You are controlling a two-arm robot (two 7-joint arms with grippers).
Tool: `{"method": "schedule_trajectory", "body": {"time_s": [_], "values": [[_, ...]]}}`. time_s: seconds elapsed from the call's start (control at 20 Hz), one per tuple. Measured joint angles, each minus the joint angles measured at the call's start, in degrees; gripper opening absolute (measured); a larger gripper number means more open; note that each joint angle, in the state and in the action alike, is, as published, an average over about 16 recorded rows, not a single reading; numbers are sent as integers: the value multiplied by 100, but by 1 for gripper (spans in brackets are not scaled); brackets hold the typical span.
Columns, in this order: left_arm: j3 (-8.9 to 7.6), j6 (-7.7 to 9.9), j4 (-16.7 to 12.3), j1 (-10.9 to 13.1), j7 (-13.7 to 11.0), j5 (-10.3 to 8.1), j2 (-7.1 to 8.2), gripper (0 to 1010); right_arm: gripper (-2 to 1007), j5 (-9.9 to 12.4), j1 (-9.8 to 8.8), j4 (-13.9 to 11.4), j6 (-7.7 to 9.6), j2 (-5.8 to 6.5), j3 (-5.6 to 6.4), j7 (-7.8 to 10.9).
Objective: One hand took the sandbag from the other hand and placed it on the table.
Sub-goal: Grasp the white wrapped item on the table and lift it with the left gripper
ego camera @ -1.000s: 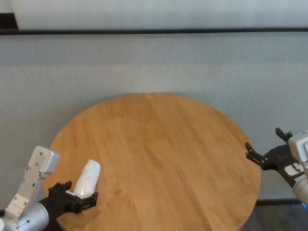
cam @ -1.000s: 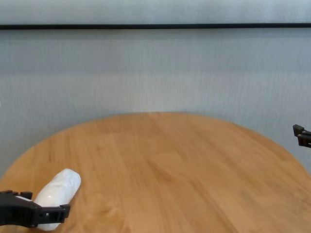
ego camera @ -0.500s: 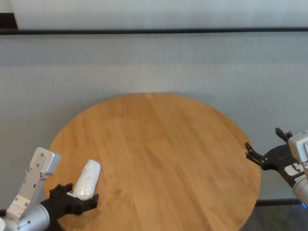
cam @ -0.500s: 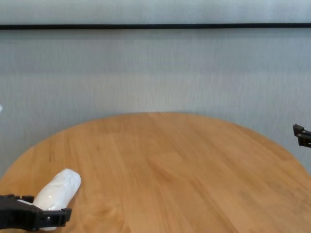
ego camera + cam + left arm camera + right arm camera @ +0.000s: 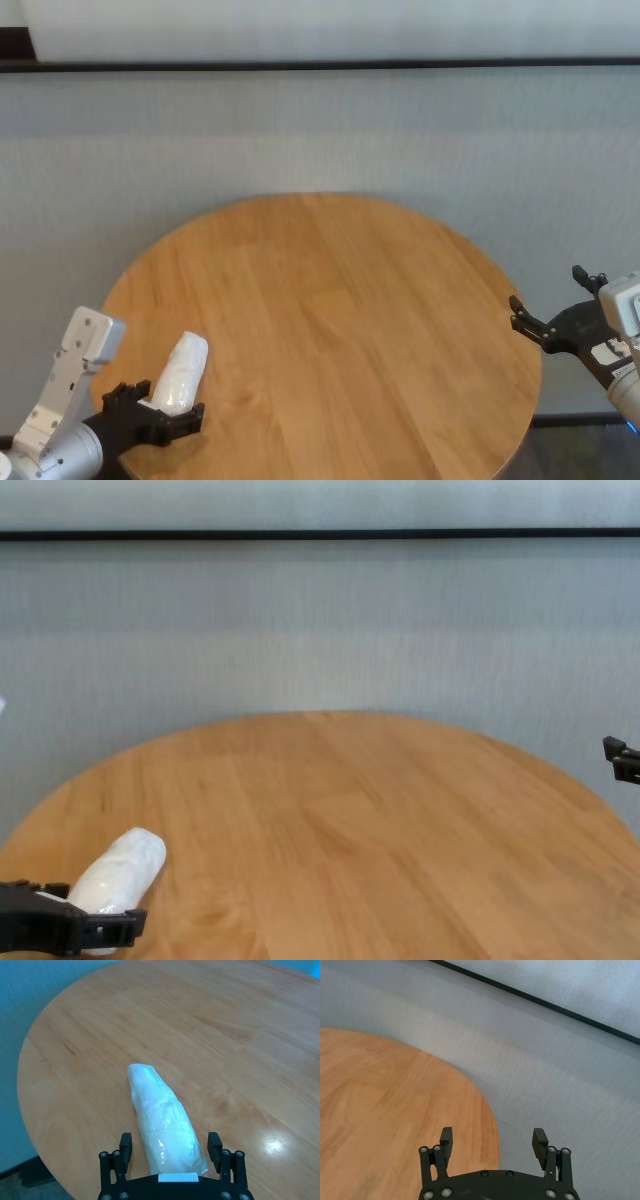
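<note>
The sandbag (image 5: 181, 368), a white bag in clear crinkly plastic, lies on the round wooden table (image 5: 330, 300) near its front left edge. My left gripper (image 5: 160, 408) is open around the bag's near end. In the left wrist view the sandbag (image 5: 162, 1120) lies between the two fingers of the left gripper (image 5: 170, 1140), with a gap on each side. The chest view shows the same bag (image 5: 122, 872) and left gripper (image 5: 95, 908). My right gripper (image 5: 546, 288) hovers open and empty just off the table's right edge; in the right wrist view the right gripper (image 5: 492, 1135) has nothing between its fingers.
A pale grey wall (image 5: 320, 130) with a dark horizontal strip stands behind the table. The table's rim (image 5: 490, 1125) curves just under the right gripper, and bare wood (image 5: 380, 810) spans the top beyond the bag.
The left gripper has come down slightly around the sandbag. The sandbag and the right arm have not moved.
</note>
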Motion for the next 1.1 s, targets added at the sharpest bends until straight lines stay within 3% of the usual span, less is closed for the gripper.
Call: {"method": "schedule_trajectory", "body": {"time_s": [1.1], "values": [[19, 153, 71, -59, -135, 250, -21, 1000, 1000, 0, 0, 0, 0, 0, 0, 0]]}}
